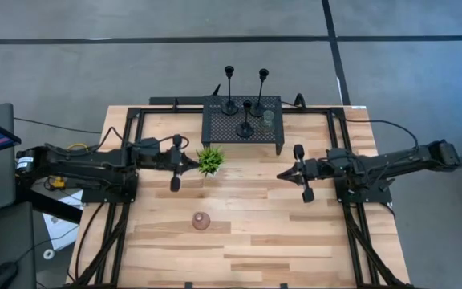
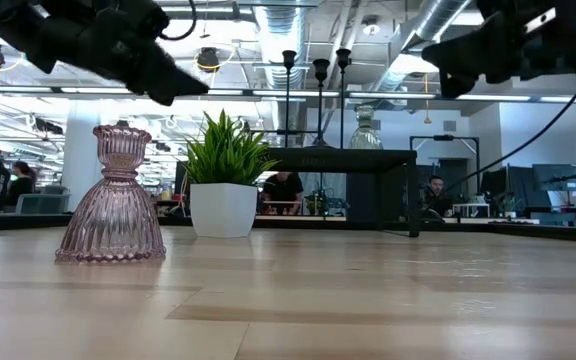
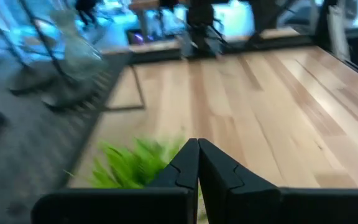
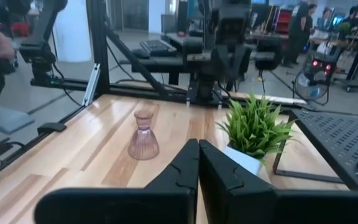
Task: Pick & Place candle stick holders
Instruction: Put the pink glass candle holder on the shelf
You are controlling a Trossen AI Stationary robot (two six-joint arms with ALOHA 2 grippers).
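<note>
The ribbed pinkish glass candle holder [image 1: 201, 221] stands upright lower-centre, nearer the left end effector [image 1: 195, 164]; both end effectors are pressed together, empty.

I am holding both arms stretched inward over the table from opposite sides, wrists level and aimed at each other, well apart. My left gripper [image 1: 196, 164] is sitting with its fingers [image 3: 188, 163] pressed flat together, tips touching, nothing between them. My right gripper [image 1: 280, 174] is doing the same, its fingers [image 4: 191, 162] meeting along one thin seam, with nothing pinched between them. Both are hanging above the tabletop, neither touching it.
</note>
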